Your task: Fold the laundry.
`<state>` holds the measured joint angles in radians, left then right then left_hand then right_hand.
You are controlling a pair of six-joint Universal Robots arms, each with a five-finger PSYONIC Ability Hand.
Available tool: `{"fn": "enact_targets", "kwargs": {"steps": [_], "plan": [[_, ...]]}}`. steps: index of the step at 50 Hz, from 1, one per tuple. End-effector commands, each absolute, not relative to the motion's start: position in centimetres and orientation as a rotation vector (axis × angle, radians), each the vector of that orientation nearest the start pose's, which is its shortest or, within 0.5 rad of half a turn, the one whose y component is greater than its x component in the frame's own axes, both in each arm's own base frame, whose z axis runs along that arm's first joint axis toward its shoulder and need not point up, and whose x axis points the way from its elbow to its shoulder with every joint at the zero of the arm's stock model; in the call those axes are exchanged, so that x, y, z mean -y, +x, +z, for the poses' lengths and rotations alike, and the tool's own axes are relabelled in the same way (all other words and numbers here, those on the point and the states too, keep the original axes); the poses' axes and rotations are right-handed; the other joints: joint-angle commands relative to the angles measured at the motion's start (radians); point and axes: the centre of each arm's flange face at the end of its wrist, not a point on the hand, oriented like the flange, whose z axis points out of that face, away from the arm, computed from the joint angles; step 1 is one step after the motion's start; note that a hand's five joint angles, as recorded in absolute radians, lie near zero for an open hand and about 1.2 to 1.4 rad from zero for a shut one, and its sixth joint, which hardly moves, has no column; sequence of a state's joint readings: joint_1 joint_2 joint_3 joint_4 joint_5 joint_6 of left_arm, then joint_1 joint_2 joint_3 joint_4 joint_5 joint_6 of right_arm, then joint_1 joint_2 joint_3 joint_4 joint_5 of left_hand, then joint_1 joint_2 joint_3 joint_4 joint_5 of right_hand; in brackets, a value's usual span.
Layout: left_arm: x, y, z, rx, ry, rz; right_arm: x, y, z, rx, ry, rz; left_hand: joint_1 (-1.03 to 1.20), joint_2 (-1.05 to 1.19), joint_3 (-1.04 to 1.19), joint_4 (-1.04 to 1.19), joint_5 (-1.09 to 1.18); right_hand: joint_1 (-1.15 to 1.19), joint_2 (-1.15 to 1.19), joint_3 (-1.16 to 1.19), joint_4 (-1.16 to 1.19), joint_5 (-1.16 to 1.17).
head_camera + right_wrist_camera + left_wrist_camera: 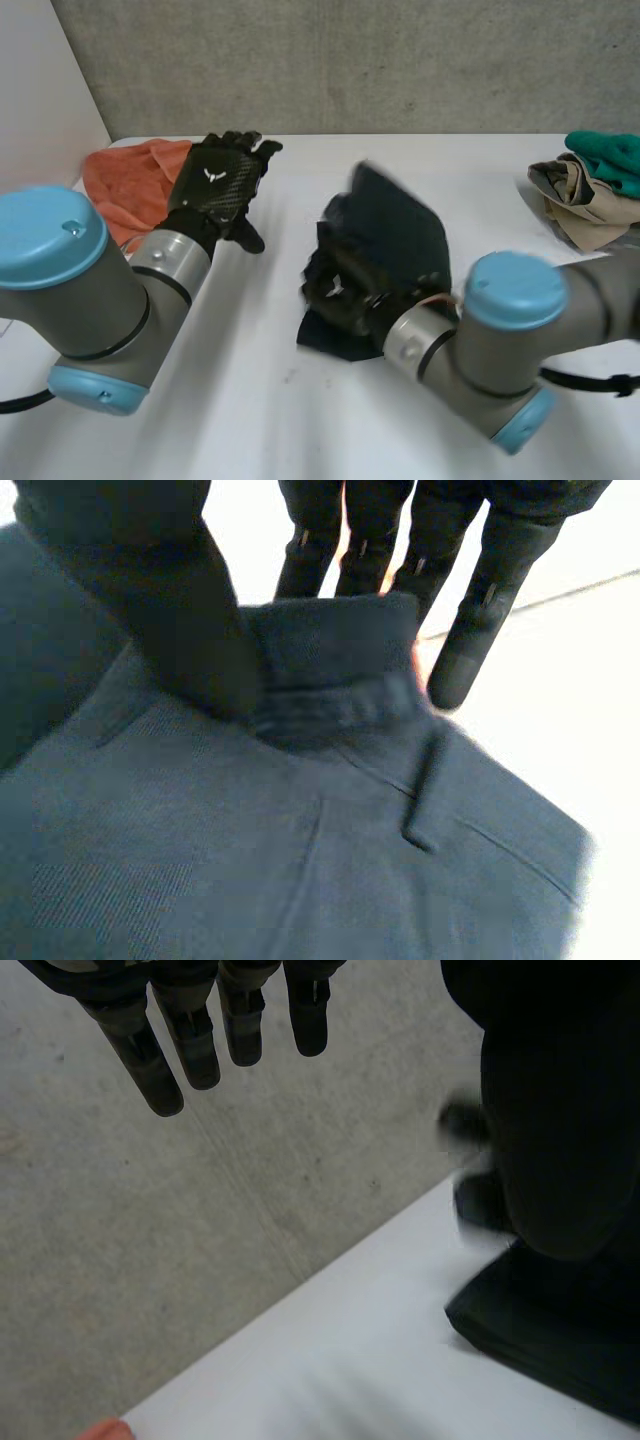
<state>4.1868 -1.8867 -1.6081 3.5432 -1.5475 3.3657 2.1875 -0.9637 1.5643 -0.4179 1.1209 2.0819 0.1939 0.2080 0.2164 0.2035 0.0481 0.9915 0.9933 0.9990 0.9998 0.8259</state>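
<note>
Dark blue garment (400,230) lies in the middle of the white desk (250,400). The right hand (340,290) lifts one edge, its fingers (470,650) and thumb pinching the band. The left hand (215,180) hovers beside an orange cloth (125,180), fingers released.
</note>
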Motion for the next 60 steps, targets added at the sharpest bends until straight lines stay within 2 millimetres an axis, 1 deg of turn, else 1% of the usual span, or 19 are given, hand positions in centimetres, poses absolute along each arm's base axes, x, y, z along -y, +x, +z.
{"fn": "enact_targets", "kwargs": {"steps": [1, 2, 4, 5, 8, 9, 15, 16, 19, 25, 31, 34, 37, 41, 45, 49, 55, 57, 60], "plan": [[26.6, -31.1, 25.2, -2.083, 0.849, -2.530, 20.4, 36.6, 13.5, -1.276, -1.921, -1.954, -0.019, -0.033, -0.042, -0.029, -0.048, -0.612, -0.614, -0.619, -0.620, -0.621], [26.8, -31.3, 25.5, -2.071, 0.848, -2.544, 20.9, 36.1, 15.4, -1.355, -1.782, -1.965, -0.019, -0.033, -0.042, -0.029, -0.048, -0.817, -0.819, -0.824, -0.825, -0.826], [27.0, -32.0, 25.8, -2.054, 0.854, -2.572, 21.2, 35.4, 17.6, -1.435, -1.602, -1.956, -0.019, -0.033, -0.042, -0.029, -0.048, -0.817, -0.819, -0.824, -0.825, -0.826], [27.0, -32.3, 25.7, -2.053, 0.861, -2.577, 21.3, 34.6, 19.1, -1.510, -1.419, -1.911, -0.019, -0.033, -0.042, -0.029, -0.048, -0.817, -0.819, -0.824, -0.825, -0.826], [26.9, -34.1, 25.5, -2.048, 0.900, -2.609, 22.2, 32.9, 20.9, -1.605, -1.152, -1.862, -0.019, -0.033, -0.042, -0.029, -0.048, -0.817, -0.819, -0.824, -0.825, -0.826], [26.9, -34.4, 25.5, -2.047, 0.905, -2.617, 23.3, 31.5, 21.9, -1.662, -1.000, -1.840, -0.019, -0.033, -0.042, -0.029, -0.048, -0.817, -0.819, -0.824, -0.825, -0.826], [26.2, -38.2, 23.8, -2.078, 1.019, -2.641, 27.3, 25.4, 23.3, -1.955, -0.693, -1.851, -0.004, -0.018, -0.026, -0.014, -0.033, -0.817, -0.819, -0.824, -0.825, -0.826], [26.1, -38.6, 23.4, -2.086, 1.037, -2.637, 28.1, 24.0, 23.0, -2.044, -0.636, -1.852, 0.005, -0.009, -0.018, -0.005, -0.024, -0.817, -0.819, -0.824, -0.825, -0.826], [25.4, -40.4, 21.4, -2.146, 1.121, -2.583, 28.8, 23.2, 22.6, -2.111, -0.608, -1.834, 0.020, 0.005, -0.003, 0.010, -0.009, -0.817, -0.819, -0.824, -0.825, -0.826], [25.6, -41.5, 17.5, -2.307, 1.207, -2.362, 31.3, 24.4, 20.3, -2.126, -0.644, -1.755, 0.031, 0.017, 0.009, 0.022, 0.003, -0.817, -0.819, -0.824, -0.825, -0.826], [26.4, -40.0, 14.6, -2.426, 1.158, -2.086, 32.8, 25.5, 17.9, -2.119, -0.701, -1.603, 0.025, 0.011, 0.003, 0.016, -0.003, -0.817, -0.819, -0.824, -0.825, -0.826], [26.7, -38.6, 13.6, -2.474, 1.142, -1.969, 32.9, 26.4, 15.3, -2.148, -0.730, -1.486, 0.023, 0.008, 0.000, 0.013, -0.006, -0.817, -0.819, -0.824, -0.825, -0.826], [26.1, -37.7, 12.5, -2.523, 1.164, -1.857, 32.1, 27.8, 13.3, -2.164, -0.785, -1.413, 0.023, 0.008, 0.000, 0.013, -0.006, -0.817, -0.819, -0.824, -0.825, -0.826], [24.9, -36.8, 11.7, -2.563, 1.194, -1.756, 31.9, 27.9, 12.0, -2.227, -0.873, -1.435, 0.020, 0.006, -0.003, 0.010, -0.009, -0.817, -0.819, -0.824, -0.825, -0.826], [24.3, -36.4, 12.4, -2.568, 1.197, -1.748, 32.1, 27.3, 12.3, -2.292, -1.030, -1.554, 0.017, 0.003, -0.006, 0.007, -0.012, -0.817, -0.819, -0.824, -0.825, -0.826], [24.2, -36.1, 14.2, -2.551, 1.174, -1.805, 31.3, 27.2, 13.9, -2.286, -1.132, -1.658, 0.008, -0.006, -0.015, -0.002, -0.021, -0.817, -0.819, -0.824, -0.825, -0.826], [24.1, -35.4, 21.8, -2.436, 1.083, -2.103, 29.8, 27.8, 17.7, -2.158, -1.117, -1.868, -0.010, -0.024, -0.032, -0.019, -0.038, -0.817, -0.819, -0.824, -0.825, -0.826], [23.8, -35.1, 23.4, -2.411, 1.077, -2.178, 28.8, 27.3, 19.9, -2.124, -1.072, -1.989, -0.010, -0.024, -0.032, -0.019, -0.039, -0.817, -0.819, -0.824, -0.825, -0.826], [22.8, -34.5, 26.6, -2.386, 1.110, -2.327, 27.3, 27.0, 21.4, -2.096, -1.052, -2.084, -0.004, -0.018, -0.026, -0.013, -0.033, -0.817, -0.819, -0.824, -0.825, -0.826]]}}
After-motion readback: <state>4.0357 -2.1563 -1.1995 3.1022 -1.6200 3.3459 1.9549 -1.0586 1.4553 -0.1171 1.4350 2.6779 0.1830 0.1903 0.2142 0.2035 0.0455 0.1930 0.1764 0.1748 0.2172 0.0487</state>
